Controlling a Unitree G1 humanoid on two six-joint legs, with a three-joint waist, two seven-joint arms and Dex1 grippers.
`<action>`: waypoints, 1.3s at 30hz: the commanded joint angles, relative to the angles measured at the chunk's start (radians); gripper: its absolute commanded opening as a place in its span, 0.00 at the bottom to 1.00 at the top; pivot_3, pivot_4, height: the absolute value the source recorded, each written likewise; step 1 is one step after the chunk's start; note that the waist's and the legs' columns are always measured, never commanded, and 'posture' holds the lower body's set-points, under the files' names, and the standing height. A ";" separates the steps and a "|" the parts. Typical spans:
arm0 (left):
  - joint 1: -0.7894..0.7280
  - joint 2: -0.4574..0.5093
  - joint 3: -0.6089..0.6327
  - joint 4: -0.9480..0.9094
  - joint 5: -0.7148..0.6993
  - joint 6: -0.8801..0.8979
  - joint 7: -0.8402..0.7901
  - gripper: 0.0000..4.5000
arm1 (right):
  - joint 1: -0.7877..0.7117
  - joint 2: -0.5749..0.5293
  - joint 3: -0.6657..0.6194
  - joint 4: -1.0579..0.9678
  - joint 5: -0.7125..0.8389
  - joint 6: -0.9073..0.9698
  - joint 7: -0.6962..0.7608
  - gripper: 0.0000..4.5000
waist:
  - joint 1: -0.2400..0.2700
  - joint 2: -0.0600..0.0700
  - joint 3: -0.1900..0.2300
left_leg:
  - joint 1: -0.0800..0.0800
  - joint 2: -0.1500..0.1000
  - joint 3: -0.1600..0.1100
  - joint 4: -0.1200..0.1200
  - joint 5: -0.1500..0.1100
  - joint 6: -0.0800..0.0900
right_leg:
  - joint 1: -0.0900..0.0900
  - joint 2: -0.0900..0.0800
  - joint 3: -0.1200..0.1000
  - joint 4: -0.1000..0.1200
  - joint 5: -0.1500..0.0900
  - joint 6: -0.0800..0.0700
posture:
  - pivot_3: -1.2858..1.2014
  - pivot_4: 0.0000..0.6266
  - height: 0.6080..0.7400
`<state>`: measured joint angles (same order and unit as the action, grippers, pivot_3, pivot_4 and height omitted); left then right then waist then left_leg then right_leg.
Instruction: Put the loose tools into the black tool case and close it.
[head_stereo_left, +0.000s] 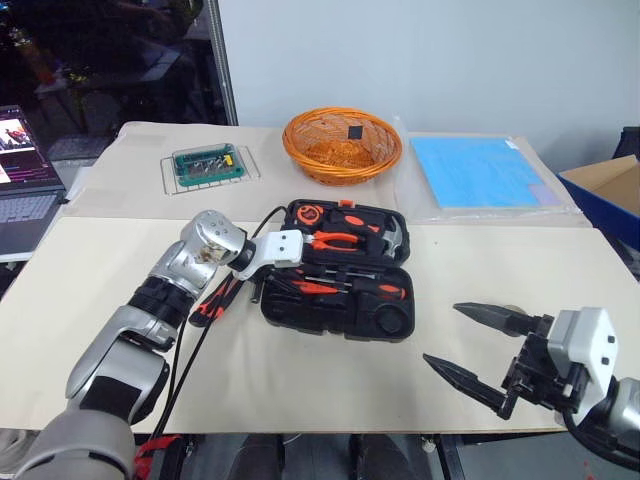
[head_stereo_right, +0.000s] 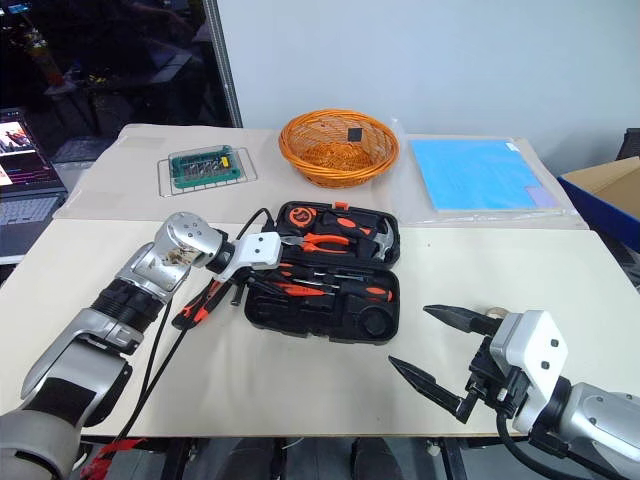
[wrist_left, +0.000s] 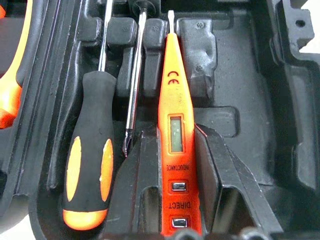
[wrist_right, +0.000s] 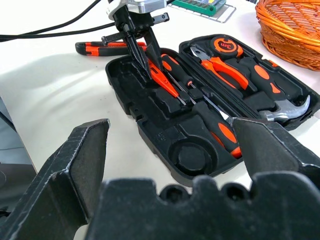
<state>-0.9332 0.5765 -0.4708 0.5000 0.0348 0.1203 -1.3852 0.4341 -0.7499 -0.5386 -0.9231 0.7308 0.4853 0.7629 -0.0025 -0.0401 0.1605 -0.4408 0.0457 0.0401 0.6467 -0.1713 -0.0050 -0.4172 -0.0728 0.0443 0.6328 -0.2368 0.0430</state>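
Bench (head_stereo_left: 300, 390) carries the black tool case (head_stereo_left: 395, 318), lying open, just ahead of the left pincer (wrist_left: 172, 165), whose tips reach into its front tray. Left pincer clenched on the slim red tester screwdriver (wrist_left: 175, 125), held over a slot; a black-and-orange screwdriver (wrist_left: 90, 170) is seated just beside it. Another orange-black tool (head_stereo_left: 213, 303) lies on the bench behind that pincer. Right pincer (head_stereo_left: 470, 345) released, fingers spread, well apart from the case.
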 joint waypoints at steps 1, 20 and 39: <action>-0.007 0.000 -0.011 0.053 0.049 -0.031 -0.006 0.10 | -0.011 -0.008 -0.027 -0.016 0.017 -0.024 0.005 1.00 | -0.001 0.000 0.000 | 0.000 0.000 0.000 0.000 0.000 0.000 | 0.000 0.000 0.000 0.000 0.000 0.000 | 0.52 0.24 1.00; 0.100 -0.032 0.333 -0.261 -0.275 0.406 0.094 0.36 | -0.062 -0.015 0.011 0.018 -0.005 -0.032 0.020 1.00 | -0.003 0.002 -0.003 | 0.002 0.000 -0.001 0.002 0.000 0.000 | 0.004 0.000 -0.001 0.001 -0.002 0.003 | 0.52 0.24 1.00; 0.464 -0.111 0.188 -0.464 -0.089 0.505 0.566 0.01 | -0.126 -0.037 0.047 0.054 -0.020 -0.022 0.044 1.00 | 0.006 0.002 -0.009 | 0.023 0.000 -0.002 0.000 -0.001 0.000 | 0.025 -0.002 -0.002 -0.003 -0.007 -0.003 | 0.52 0.24 1.00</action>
<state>-0.5032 0.4585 -0.2327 -0.0051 -0.0892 0.6104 -0.8234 0.3225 -0.7720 -0.4833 -0.8627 0.7099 0.4833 0.8035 0.0034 -0.0380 0.1511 -0.4152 0.0458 0.0386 0.6464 -0.1720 -0.0056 -0.3899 -0.0752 0.0423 0.6297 -0.2440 0.0396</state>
